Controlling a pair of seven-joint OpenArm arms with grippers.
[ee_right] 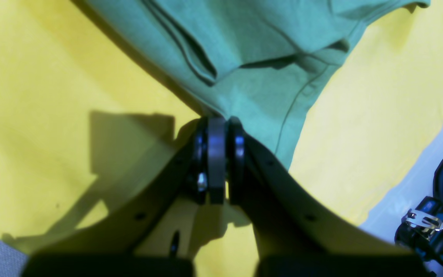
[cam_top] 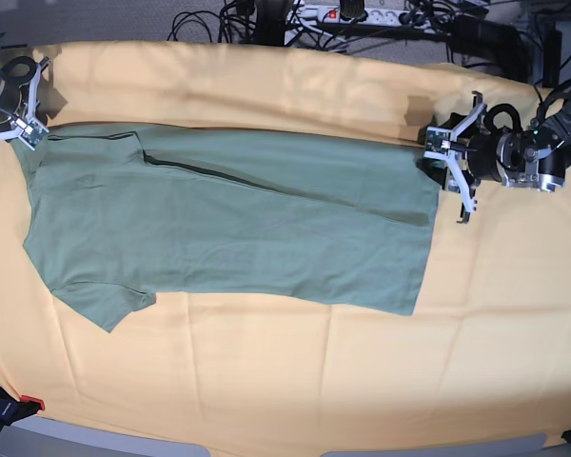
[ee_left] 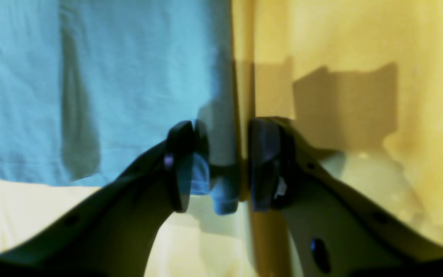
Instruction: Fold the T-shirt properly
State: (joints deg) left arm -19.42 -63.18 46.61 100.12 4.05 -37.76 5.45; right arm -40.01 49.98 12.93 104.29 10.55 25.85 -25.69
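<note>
The right gripper (ee_right: 217,125) pinches the T-shirt's (cam_top: 238,228) corner beneath it, probably anchoring the fold; the left gripper's (ee_left: 221,130) fingers stand apart astride the opposite corner, likely for a matching grip. The shirt stretches between them.

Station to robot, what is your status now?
Right gripper shut on T-shirt's upper-left corner. Left gripper at its upper-right corner, jaws apart, fabric between. T-shirt partly folded. No obstruction seen.
</note>
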